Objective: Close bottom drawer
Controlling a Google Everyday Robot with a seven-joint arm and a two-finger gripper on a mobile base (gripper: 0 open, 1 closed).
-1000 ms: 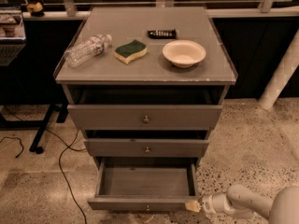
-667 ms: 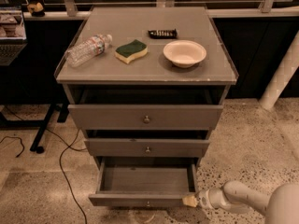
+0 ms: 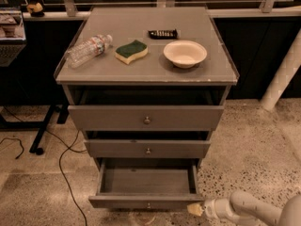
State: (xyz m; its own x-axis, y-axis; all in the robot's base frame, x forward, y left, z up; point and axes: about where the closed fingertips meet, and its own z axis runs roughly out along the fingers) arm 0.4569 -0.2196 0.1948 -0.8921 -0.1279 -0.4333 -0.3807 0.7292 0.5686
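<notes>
The bottom drawer (image 3: 146, 202) of the grey cabinet stands pulled out, its inside bare, with a small round knob at the middle of its front panel. My gripper (image 3: 194, 209) comes in low from the bottom right on a white arm. Its pale tip sits right at the drawer front's right end, touching or nearly touching the panel. The middle drawer (image 3: 147, 149) and the top drawer (image 3: 146, 118) are each pulled out a little.
On the cabinet top (image 3: 94, 72) lie a plastic bottle (image 3: 88, 50), a green and yellow sponge (image 3: 131, 51), a cream bowl (image 3: 185, 53) and a dark remote (image 3: 162, 33). A black cable (image 3: 63, 171) trails over the speckled floor at left. A white post (image 3: 286, 74) stands at right.
My gripper is still low at the drawer front's right end. The bottom drawer still stands about as far out as before.
</notes>
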